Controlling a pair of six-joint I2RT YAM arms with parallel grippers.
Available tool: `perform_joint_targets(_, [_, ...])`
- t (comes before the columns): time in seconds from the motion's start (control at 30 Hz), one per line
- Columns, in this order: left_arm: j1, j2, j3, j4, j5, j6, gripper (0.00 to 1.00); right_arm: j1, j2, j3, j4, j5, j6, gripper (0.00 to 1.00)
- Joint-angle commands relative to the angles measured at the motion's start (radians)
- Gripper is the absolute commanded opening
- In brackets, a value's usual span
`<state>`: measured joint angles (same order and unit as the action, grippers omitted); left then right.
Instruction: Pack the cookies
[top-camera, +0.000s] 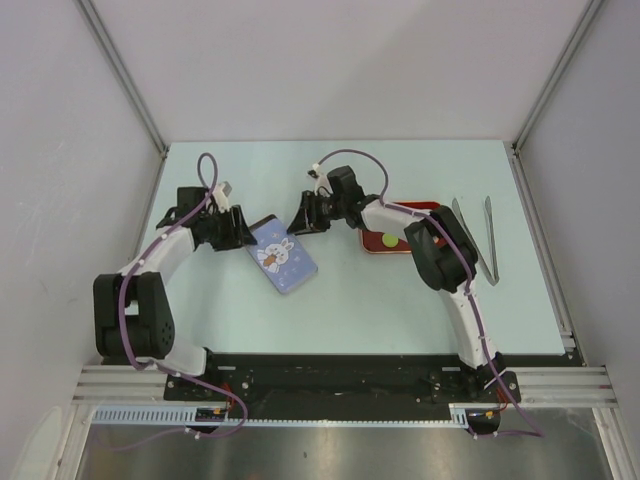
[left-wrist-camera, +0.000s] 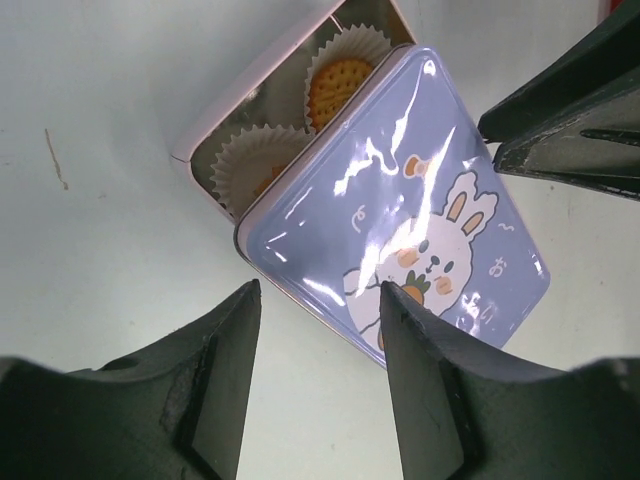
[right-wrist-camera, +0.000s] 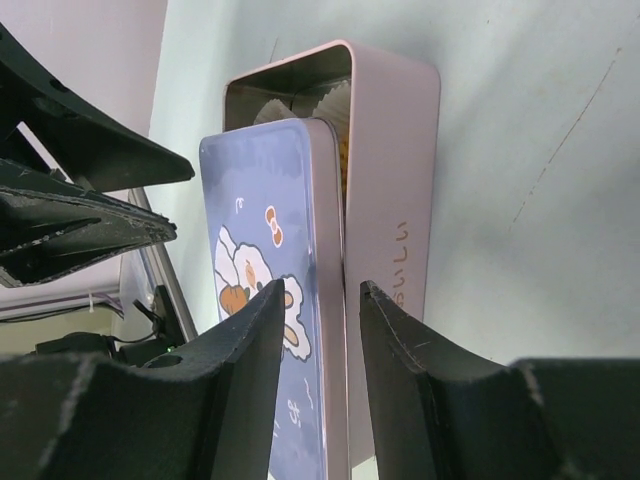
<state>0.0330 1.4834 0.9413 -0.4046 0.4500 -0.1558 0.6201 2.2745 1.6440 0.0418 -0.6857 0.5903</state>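
At the centre of the table (top-camera: 350, 310), locate the tin (top-camera: 285, 260); all positions below are referenced to it. In the overhead view its long axis runs diagonally, from far-left to near-right. The rabbit-print lid (left-wrist-camera: 400, 190) sits shifted off the base, leaving a strip uncovered at the tin's far-left end.

Find the cookies (left-wrist-camera: 338, 85) inside that strip, in two white paper cups (left-wrist-camera: 240, 160) set side by side. One cup shows a round orange cookie lying flat, face up; being round, it shows no long axis. The other cup shows only a sliver of orange at the lid's edge. A separate green cookie (top-camera: 388, 239) lies flat on the red tray (top-camera: 425, 208), right of the tin.

Check the left pincer (left-wrist-camera: 318, 292). It stands released at the tin's left side, fingers apart, with the lid's nearest corner just ahead of the gap. One finger overlaps the lid in the wrist view; you cannot tell whether it touches. The cookies lie beyond the fingertips, across that corner.

Check the right pincer (right-wrist-camera: 320, 290). It sits at the tin's far-right corner, part open astride the tin's edge. One finger is over the lid's face and the other against the base's outer wall. The cookies lie ahead of its fingertips, at the tin's open end.

Tongs (top-camera: 491, 245) lie well right of the tin, past the tray.
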Motion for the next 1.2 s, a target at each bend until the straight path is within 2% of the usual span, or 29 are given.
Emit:
perform_joint_targets(0.0, [-0.004,0.028,-0.019,0.033,0.032,0.009,0.56,0.007,0.017,0.06,-0.025,0.009,-0.038,0.41])
perform_joint_targets(0.8, [-0.024,0.103,-0.019,0.062,-0.02,0.002,0.55,0.029,0.062,0.131,-0.108,0.017,-0.102,0.42])
perform_joint_targets(1.17, [-0.024,0.103,-0.019,0.069,-0.04,-0.004,0.54,0.041,0.114,0.217,-0.163,-0.002,-0.122,0.43])
